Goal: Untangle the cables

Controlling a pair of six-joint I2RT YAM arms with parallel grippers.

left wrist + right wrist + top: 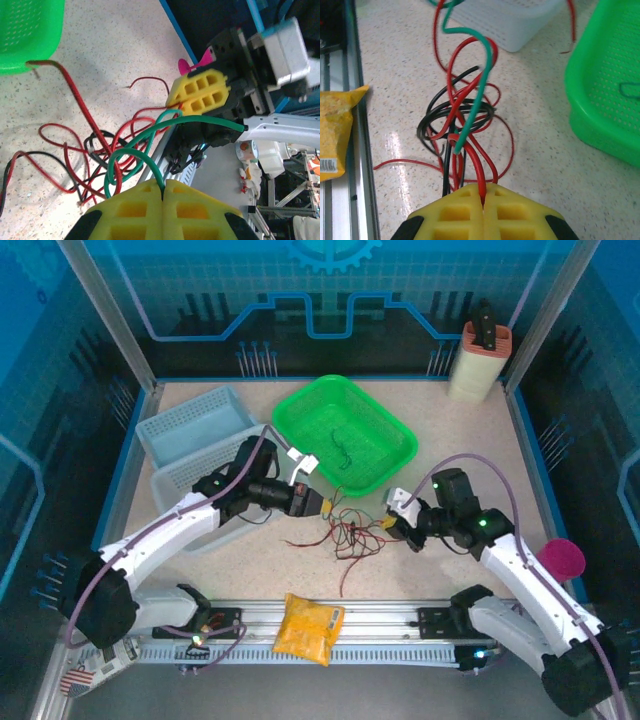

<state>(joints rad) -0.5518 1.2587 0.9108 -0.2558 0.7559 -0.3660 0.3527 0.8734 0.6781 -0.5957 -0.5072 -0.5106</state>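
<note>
A tangle of thin red, black and green cables (350, 535) lies on the speckled table between my two grippers. My left gripper (328, 507) is shut on the green cable (132, 155), which loops up out of the knot into its yellow fingertips (150, 205). My right gripper (390, 523) is shut on a red cable (476, 160) just short of the knot. In the right wrist view the green cable (480, 95) runs away over black loops (427, 125). The two grippers face each other a short way apart.
A green basket (408, 440) behind the tangle holds a dark loose cable (345, 452). Pale blue baskets (190, 425) stand at the left under the left arm. A yellow snack bag (308, 628) lies on the front rail. A pink disc (562, 560) sits at the right edge.
</note>
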